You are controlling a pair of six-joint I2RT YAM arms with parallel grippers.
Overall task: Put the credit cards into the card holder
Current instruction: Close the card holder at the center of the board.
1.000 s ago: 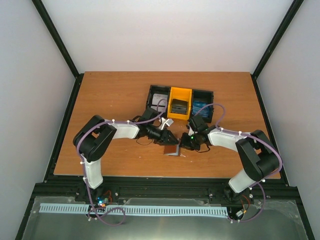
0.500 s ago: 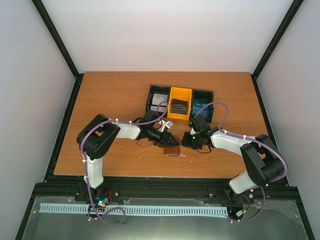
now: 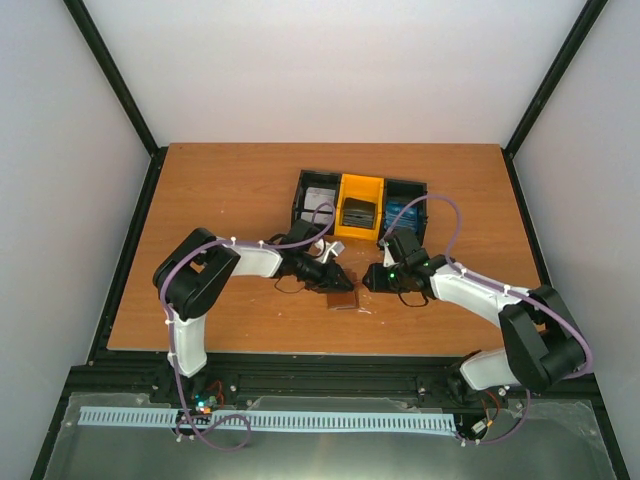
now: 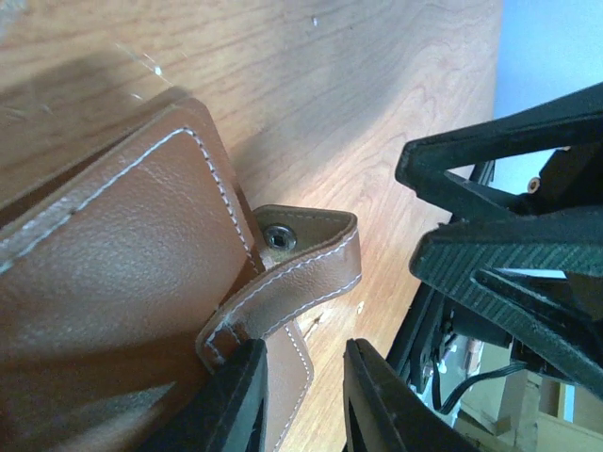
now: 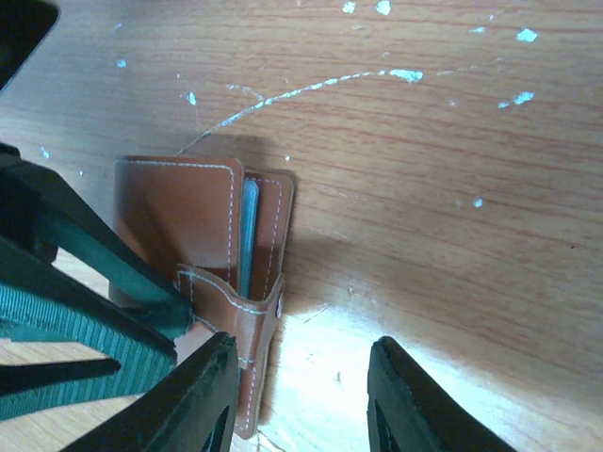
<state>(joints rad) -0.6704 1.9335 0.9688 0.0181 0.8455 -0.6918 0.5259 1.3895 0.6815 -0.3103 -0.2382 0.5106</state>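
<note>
1. Brown leather lies nearest the front edge of the wooden table [image 3: 220, 190]. The card holder [image 3: 343, 297] sits flat and folded between the two arms. Its strap [image 4: 292, 273] is loose and curled up, and the snap stud [image 4: 277, 237] is bare.
2. The left gripper [image 4: 301, 350] reaches in low from the left, its fingers a narrow gap apart. One finger is over the holder's stitched corner under the strap and the other is over bare wood. Nothing looks pinched.
3. The right gripper [image 5: 303, 344] hangs just beside the strap end with its fingers partly open and empty. The strap tip lies close by one finger, with mostly bare wood between the two.
4. A pale blue edge [image 5: 248, 235] shows inside the fold. Whether it is a card or the lining cannot be told.
5. The step in hand looks like getting the holder open and steady. The left fingers would do best pinning the lower cover flat and staying off the strap. The right gripper could then take the free flap by its edge and swing it over slowly, so the light wallet does not skid.
6. The pocket mouth should end up facing the right arm, with the strap clear of it.
7. Farthest back, well apart from the holder, the credit cards [image 3: 358, 212] wait in the three-compartment tray [image 3: 300, 195]. They lie whitish on the left, dark in the yellow middle and blue on the right, and are best taken one at a time.
</note>
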